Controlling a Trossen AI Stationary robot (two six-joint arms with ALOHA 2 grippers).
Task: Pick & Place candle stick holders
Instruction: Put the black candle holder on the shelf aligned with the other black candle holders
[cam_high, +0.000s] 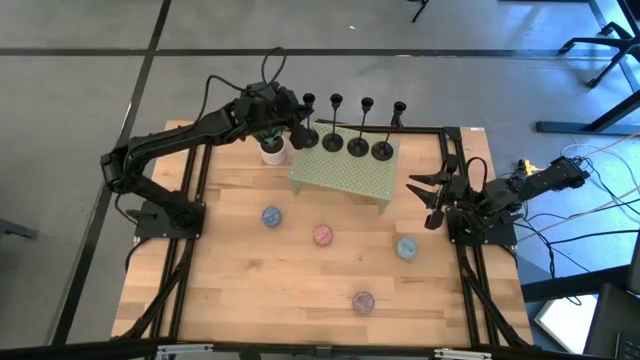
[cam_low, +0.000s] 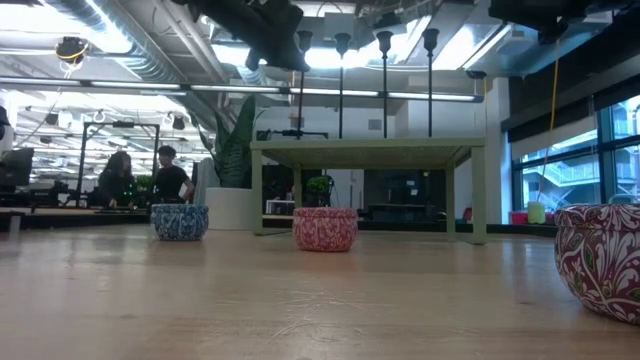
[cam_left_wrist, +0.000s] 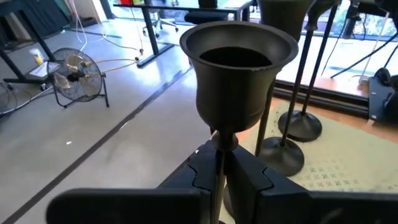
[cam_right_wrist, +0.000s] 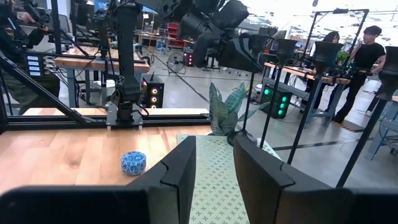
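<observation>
Black candle stick holders (cam_high: 345, 125) all stand on the green stand (cam_high: 345, 172); left end effector (cam_high: 298, 133) pinches the first stem, right end effector (cam_high: 432, 197) waits part-open, empty

High view looks straight down; low view skims level across the bench (cam_high: 250, 270); both share the green stand (cam_high: 345, 172).

Candle stick holders (cam_high: 345, 143) crowd green stand's (cam_high: 345, 176) rear edge; its front half clear.
</observation>
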